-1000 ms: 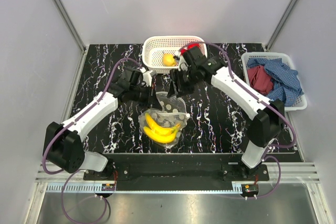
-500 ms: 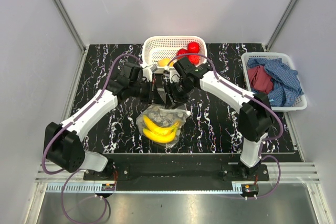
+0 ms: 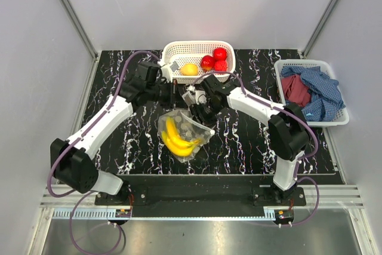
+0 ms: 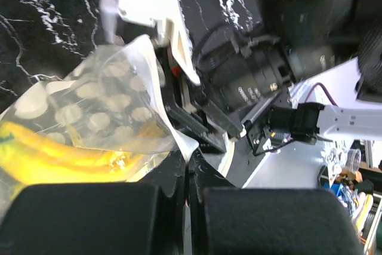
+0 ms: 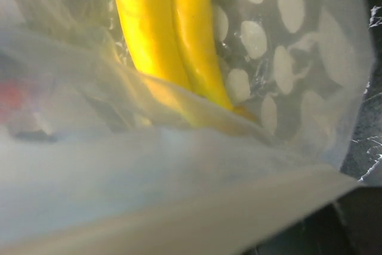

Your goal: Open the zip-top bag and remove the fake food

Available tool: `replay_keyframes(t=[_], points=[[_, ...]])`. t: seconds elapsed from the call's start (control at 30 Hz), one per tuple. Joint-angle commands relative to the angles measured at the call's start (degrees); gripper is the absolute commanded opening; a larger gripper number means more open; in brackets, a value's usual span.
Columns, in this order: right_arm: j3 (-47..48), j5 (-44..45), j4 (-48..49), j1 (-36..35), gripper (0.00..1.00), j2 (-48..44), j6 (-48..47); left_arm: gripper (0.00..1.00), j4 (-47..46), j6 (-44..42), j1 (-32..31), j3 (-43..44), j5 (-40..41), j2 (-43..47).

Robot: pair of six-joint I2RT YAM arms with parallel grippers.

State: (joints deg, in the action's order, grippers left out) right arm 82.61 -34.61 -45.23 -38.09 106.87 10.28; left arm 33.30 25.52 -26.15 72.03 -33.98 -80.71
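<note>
The zip-top bag (image 3: pixel 186 131), clear with white dots, lies at the table's middle with the yellow banana bunch (image 3: pixel 177 141) inside. My left gripper (image 3: pixel 173 97) is at its far edge. In the left wrist view it (image 4: pixel 190 150) is shut on a corner of the bag's rim (image 4: pixel 113 108), with the banana (image 4: pixel 57 158) showing through. My right gripper (image 3: pixel 194 109) is at the bag's far rim beside the left one. In the right wrist view the bag's film (image 5: pixel 179 189) covers its fingers, and the banana (image 5: pixel 173 34) shows close ahead. Its jaws are hidden.
A white mesh basket (image 3: pixel 173 52) at the back holds a yellow-orange fruit (image 3: pixel 189 69) and three red fruits (image 3: pixel 214 61). A second white basket (image 3: pixel 334 117) at the right holds red (image 3: pixel 296 89) and blue (image 3: pixel 319 91) cloths.
My right gripper has moved from near the white basket down to the bag's rim. My left gripper has shifted slightly back, and the bag has turned and bunched up.
</note>
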Motion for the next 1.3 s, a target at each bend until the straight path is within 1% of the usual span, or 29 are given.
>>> replay_keyframes(t=[0.0, 0.23, 0.4, 0.5, 0.57, 0.67, 0.83, 0.9, 1.03, 1.1, 1.27], points=[[-4.9, -4.2, 5.0, 0.3, 0.49, -3.8, 0.1, 0.0, -1.4, -0.2, 1.1, 4.3, 3.0, -2.8], [-10.4, -6.0, 8.8, 0.1, 0.55, -5.3, 0.2, 0.0, -1.4, -0.4, 1.6, 7.9, 2.0, -7.4], [-14.0, -7.7, 12.1, -0.1, 0.63, -5.8, -0.3, 0.0, -1.7, -0.6, 1.7, 7.8, 1.1, -8.4], [-15.5, -6.8, 13.2, -0.8, 0.66, -5.3, -1.1, 0.0, -1.7, -0.7, 1.8, 7.6, 0.5, -8.7], [-16.0, -3.6, 13.9, -1.0, 0.68, -4.5, -0.8, 0.0, -1.7, -0.8, 1.7, 7.4, 0.3, -8.7], [-15.9, -1.3, 15.3, -1.0, 0.7, -3.5, 0.7, 0.0, -1.7, -0.9, 1.8, 6.7, -0.1, -8.0], [-15.5, -6.4, 19.7, -1.0, 0.69, -3.3, 4.5, 0.0, -1.7, -1.2, 1.7, 2.6, -0.9, -5.6], [-15.8, -6.5, 20.1, -1.0, 0.7, -3.0, 4.8, 0.0, -1.8, -1.5, 1.7, 0.7, -1.1, -4.1], [-17.0, -6.3, 20.6, -0.9, 0.71, -3.9, 6.2, 0.0, -1.4, -3.5, 1.8, -6.4, 0.5, -0.5], [-17.6, -7.1, 21.1, -0.8, 0.75, -5.0, 6.2, 0.0, -1.5, -3.9, 1.8, -8.3, 0.1, 0.9], [-19.3, -8.8, 21.2, -0.8, 0.74, -5.4, 4.0, 0.0, -1.2, -4.8, 1.8, -11.5, 2.2, 2.9]])
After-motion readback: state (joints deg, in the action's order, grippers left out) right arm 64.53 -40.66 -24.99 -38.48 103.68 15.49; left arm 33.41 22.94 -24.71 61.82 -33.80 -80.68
